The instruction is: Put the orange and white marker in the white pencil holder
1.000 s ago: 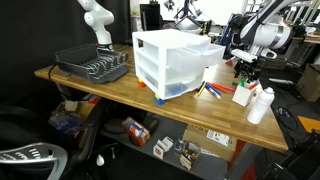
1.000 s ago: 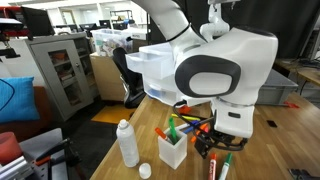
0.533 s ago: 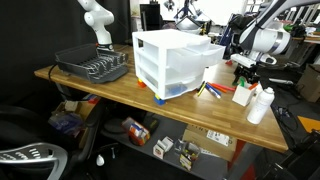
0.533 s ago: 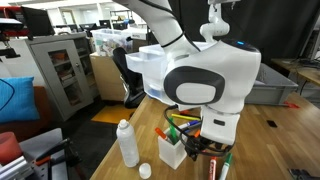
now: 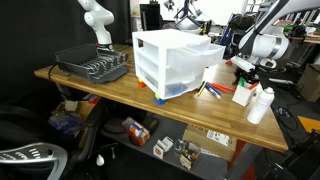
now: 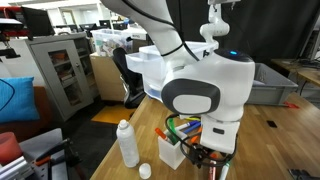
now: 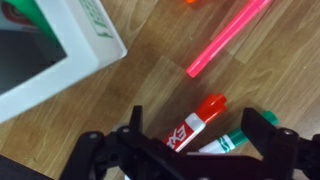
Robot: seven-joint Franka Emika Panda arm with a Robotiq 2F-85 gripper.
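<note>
Lowered over the past second, the gripper (image 7: 202, 128) straddles the orange and white marker (image 7: 206, 110), jaws spread; it lies on the table (image 7: 160, 55) near the white pencil holder (image 7: 86, 44); grasping and dropping remain.

Room light: bright and even, coming from above in both exterior views.
Bench (image 5: 110, 82): well lit and warm brown; the space under it is dark.
Shadows: soft and short, with no hard edges.
White arm (image 6: 205, 85): very close to the camera, a little fuzzy, with a pale shine on top.
Wrist view: fairly sharp; the wood lines look clear.
Hand (image 7: 203, 125): a dark shape with almost no detail.
White pencil holder (image 7: 95, 35): so bright that its wall looks washed out.
Far things: small, grainy and hard to make out.
</note>
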